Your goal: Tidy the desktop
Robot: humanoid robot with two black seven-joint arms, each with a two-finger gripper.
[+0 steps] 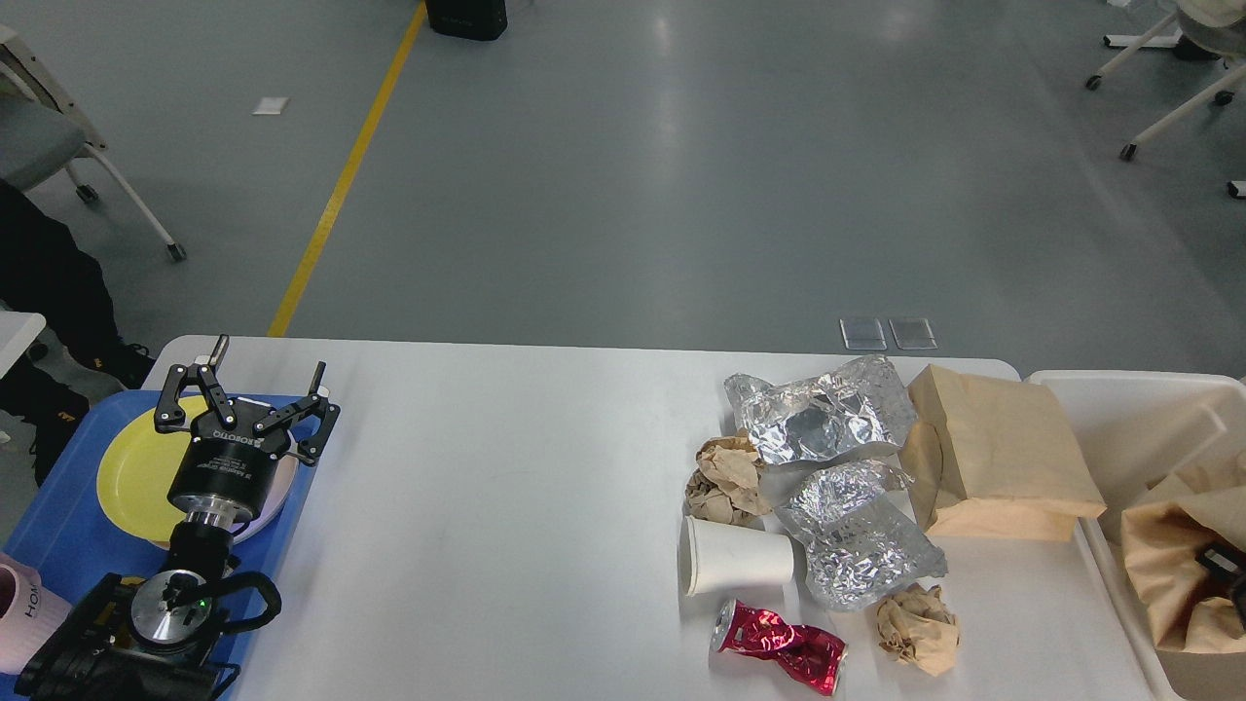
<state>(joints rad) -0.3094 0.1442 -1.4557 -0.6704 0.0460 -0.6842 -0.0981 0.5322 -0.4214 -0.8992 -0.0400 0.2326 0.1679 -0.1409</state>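
The white desktop holds a cluster of litter at the right: two crumpled foil sheets, a flat brown paper bag, two brown paper wads, a tipped white paper cup and a crushed red can. My left gripper is open and empty above the blue tray at the left. A crumpled brown bag lies in the cream bin. A dark part of my right gripper shows against it at the frame edge.
A yellow plate lies on the blue tray under my left gripper, and a pink cup stands at the tray's near left. A person's dark legs are beyond the table's left end. The cream bin adjoins the table's right edge.
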